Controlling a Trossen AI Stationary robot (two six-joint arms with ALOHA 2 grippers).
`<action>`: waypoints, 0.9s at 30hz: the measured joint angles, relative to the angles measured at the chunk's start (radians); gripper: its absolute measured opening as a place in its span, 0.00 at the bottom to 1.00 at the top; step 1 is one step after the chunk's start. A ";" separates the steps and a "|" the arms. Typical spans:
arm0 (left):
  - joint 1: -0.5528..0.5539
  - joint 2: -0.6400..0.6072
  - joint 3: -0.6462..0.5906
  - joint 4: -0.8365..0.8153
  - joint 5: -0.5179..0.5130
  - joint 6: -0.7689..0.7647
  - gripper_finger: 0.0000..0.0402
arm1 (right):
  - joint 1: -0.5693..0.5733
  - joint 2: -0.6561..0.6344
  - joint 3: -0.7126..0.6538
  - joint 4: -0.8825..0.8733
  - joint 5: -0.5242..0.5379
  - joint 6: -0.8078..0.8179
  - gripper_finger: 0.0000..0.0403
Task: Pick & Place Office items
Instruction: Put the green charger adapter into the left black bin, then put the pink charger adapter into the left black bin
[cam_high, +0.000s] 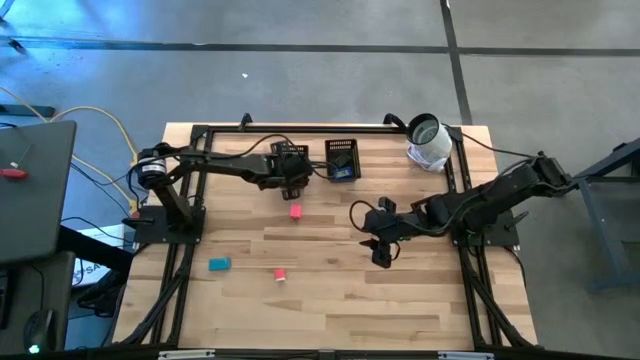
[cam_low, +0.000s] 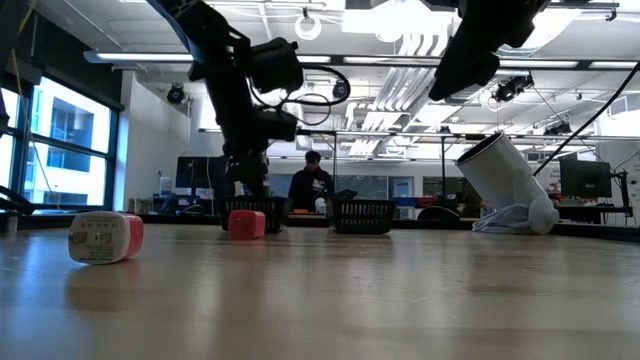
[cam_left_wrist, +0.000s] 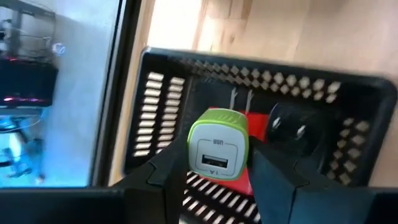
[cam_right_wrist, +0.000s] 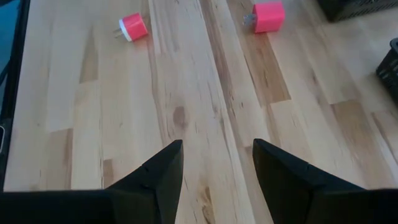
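Placing step: left end effector (cam_left_wrist: 217, 171) pinches a green-and-white charger (cam_left_wrist: 218, 144) over the left mesh tray (cam_left_wrist: 161, 106), release due next; right end effector (cam_right_wrist: 217, 171) spread, empty, above the desk (cam_right_wrist: 186, 112).

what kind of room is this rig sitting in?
Probably an open-plan lab or office workspace. The low view shows exposed ceiling pipes, a person at a desk beyond the table and monitors at the far side. The floor around the table is bare concrete.

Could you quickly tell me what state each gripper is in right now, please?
Left gripper: shut on the green-and-white charger, above a black mesh tray.
Right gripper: open, empty, over bare table.
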 joint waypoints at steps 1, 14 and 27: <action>0.000 0.001 -0.001 -0.006 -0.018 0.010 0.38 | 0.000 0.000 -0.006 0.009 0.000 0.000 0.45; -0.056 0.003 -0.002 -0.003 -0.169 0.058 0.57 | 0.000 0.000 -0.028 0.052 -0.002 -0.003 0.45; -0.135 0.003 -0.002 -0.096 -0.183 -0.078 0.59 | 0.000 0.000 -0.028 0.051 0.000 -0.005 0.45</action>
